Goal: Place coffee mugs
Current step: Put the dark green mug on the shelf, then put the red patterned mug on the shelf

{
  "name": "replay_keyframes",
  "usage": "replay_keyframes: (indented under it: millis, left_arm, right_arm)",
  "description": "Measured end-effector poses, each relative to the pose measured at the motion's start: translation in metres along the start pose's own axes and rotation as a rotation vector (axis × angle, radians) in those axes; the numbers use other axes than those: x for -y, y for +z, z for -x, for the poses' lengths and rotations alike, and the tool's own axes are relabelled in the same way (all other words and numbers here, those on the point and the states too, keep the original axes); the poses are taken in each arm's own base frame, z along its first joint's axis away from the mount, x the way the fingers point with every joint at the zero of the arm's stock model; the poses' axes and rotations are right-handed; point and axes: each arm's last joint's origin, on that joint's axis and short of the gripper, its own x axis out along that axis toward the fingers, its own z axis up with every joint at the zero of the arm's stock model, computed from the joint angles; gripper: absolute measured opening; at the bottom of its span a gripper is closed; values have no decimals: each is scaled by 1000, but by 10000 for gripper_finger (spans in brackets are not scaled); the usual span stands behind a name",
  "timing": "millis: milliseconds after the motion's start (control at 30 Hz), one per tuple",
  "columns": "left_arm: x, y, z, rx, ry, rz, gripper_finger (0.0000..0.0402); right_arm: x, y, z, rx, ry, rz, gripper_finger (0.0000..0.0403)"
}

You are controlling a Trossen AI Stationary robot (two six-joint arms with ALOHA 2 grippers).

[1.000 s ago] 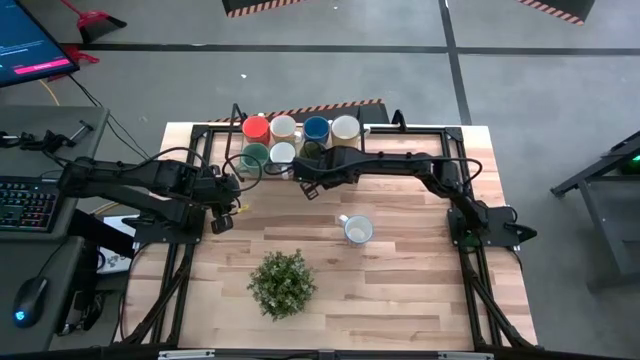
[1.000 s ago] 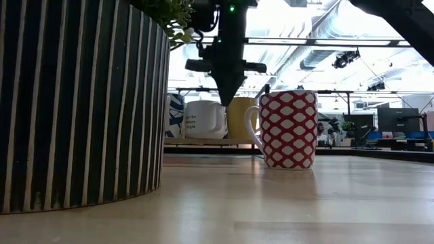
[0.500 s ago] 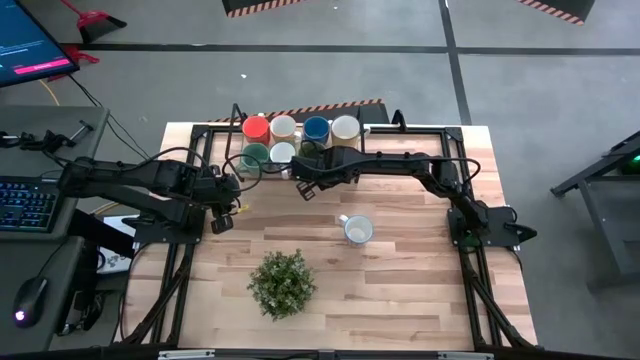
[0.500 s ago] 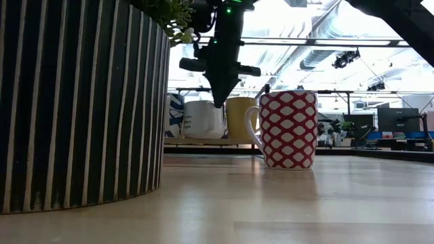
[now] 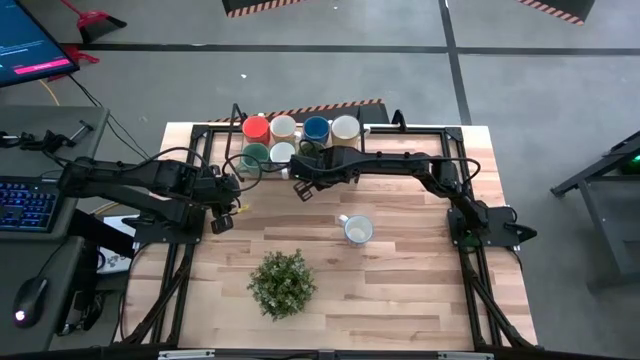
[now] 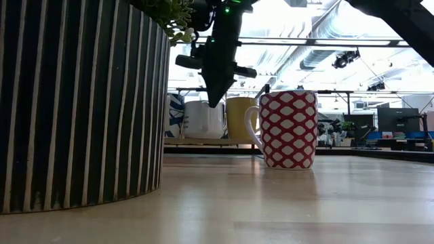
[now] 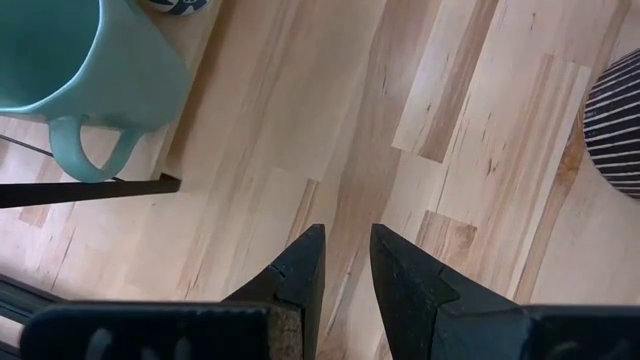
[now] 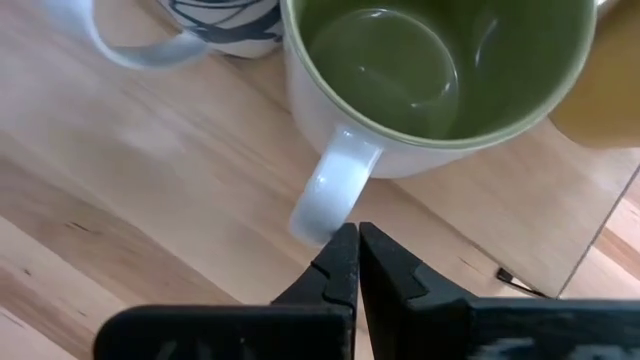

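The right gripper [image 8: 357, 262] is pinched closed and empty, beside the green-lined mug's [image 8: 430, 80] handle [image 8: 330, 195]. The patterned mug [image 5: 357, 230] waits mid-table; the fingers should be opened before its handle is approached.

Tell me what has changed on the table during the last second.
The right gripper, fingers shut and empty, drifted slightly left beside the row of mugs, as the low view shows. The left gripper, the red-patterned mug and the potted plant stayed put.
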Motion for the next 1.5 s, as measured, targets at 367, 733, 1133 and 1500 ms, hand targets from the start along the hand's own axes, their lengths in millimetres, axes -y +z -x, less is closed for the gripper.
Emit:
replay_keyframes:
  millis: [367, 733, 1133, 1500]
  left_arm:
    - [0, 0, 0, 0, 0, 1, 74]
    - [0, 0, 0, -1, 0, 0, 74]
    - [-2, -4, -5, 13, 67, -33, 74]
    - [-10, -45, -36, 46, 7, 76, 74]
  right_arm:
    - [3, -4, 1, -45, -22, 13, 0]
    - [14, -16, 67, -154, -79, 206, 0]
    - [38, -59, 125, -95, -89, 398, 0]
    - [94, -162, 127, -290, -32, 160, 0]
